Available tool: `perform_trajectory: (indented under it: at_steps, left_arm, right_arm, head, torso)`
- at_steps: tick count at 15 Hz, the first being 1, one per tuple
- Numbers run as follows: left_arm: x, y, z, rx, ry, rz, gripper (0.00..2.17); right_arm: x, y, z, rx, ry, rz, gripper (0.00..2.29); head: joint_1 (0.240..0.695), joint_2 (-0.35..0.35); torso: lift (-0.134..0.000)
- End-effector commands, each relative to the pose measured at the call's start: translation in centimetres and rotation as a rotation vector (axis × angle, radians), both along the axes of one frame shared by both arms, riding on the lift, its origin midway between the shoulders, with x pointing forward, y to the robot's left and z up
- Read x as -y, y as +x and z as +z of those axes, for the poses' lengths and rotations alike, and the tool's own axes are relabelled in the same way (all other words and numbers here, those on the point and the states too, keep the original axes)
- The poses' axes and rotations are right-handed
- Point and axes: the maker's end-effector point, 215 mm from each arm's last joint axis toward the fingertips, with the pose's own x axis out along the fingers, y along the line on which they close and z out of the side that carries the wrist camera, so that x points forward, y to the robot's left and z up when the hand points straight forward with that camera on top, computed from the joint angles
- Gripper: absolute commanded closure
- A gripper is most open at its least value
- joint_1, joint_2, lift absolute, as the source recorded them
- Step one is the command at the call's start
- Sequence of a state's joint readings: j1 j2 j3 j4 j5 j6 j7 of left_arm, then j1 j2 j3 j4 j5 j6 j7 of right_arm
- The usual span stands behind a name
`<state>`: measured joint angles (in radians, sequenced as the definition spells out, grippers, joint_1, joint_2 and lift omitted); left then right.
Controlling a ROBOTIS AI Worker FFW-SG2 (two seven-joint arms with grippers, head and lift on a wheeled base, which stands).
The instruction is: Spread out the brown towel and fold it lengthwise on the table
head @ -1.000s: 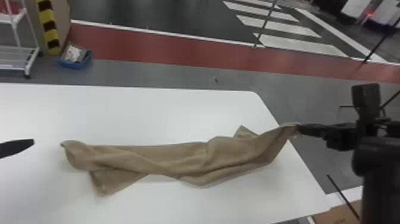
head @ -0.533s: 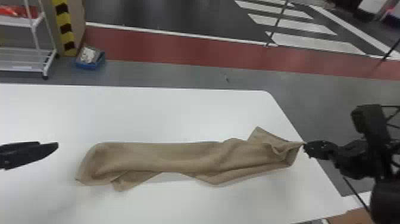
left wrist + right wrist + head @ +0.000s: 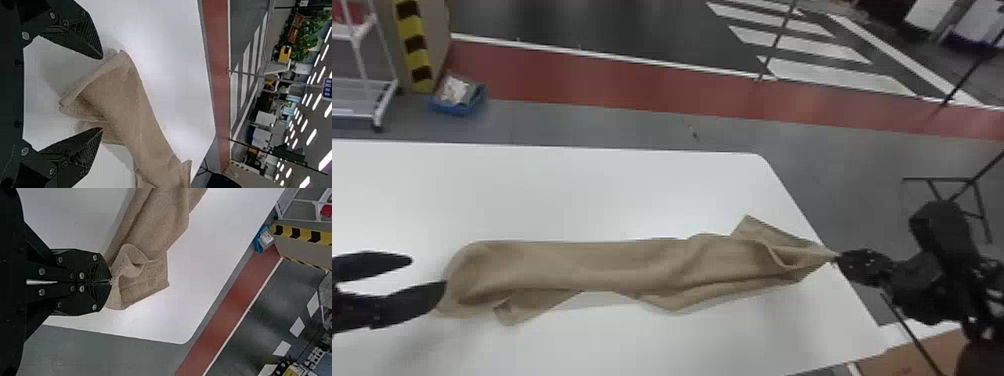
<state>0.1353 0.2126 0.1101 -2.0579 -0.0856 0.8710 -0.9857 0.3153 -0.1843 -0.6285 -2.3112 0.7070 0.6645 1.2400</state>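
The brown towel (image 3: 612,265) lies in a long, loosely bunched strip across the white table (image 3: 582,190), with a corner flap sticking up near its right end. My right gripper (image 3: 839,259) is at the table's right edge, shut on the towel's right tip; in the right wrist view the closed right gripper (image 3: 110,282) pinches the cloth. At the towel's left end stands my left gripper (image 3: 427,275), open. In the left wrist view the left gripper (image 3: 102,94) has its fingers wide apart, with the towel's folded end (image 3: 94,90) between and just beyond them.
Beyond the table are a grey floor and a red strip (image 3: 592,82). A white rack (image 3: 367,100) and a blue bin (image 3: 457,97) stand on the floor at the back left. Cardboard (image 3: 917,355) lies at the lower right.
The left gripper has come in from the left to the towel's end and opened. The right gripper still holds its tip, and the towel's right end looks more gathered.
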Motion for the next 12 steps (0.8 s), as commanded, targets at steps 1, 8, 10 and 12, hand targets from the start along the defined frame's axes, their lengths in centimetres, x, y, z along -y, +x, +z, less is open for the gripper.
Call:
perform_trajectory:
  at_steps: [1,8,10,12]
  left_arm:
    - [-0.7,1.4,-1.2,0.003,0.057,0.04,0.29]
    - [2.9,5.9,-2.9,-0.056,0.12,0.044,0.3]
    - [3.6,6.1,-3.9,-0.092,0.139,0.032,0.3]
    - [3.8,6.1,-4.3,-0.115,0.145,0.026,0.35]
  right_arm:
    - [1.2,-1.3,0.3,-0.006,-0.026,-0.012,1.57]
    - [0.2,-1.8,-0.6,-0.016,-0.019,0.004,1.57]
    - [0.3,-1.9,-0.6,-0.017,-0.021,0.002,1.57]
    - [0.3,-2.0,-0.6,-0.017,-0.02,0.0,1.57]
  head:
    - [0.695,-0.35]
    - [0.695,-0.35]
    - [0.695,-0.35]
    - [0.695,-0.35]
  torso:
    - [-0.124]
    - [-0.124]
    - [-0.124]
    - [-0.124]
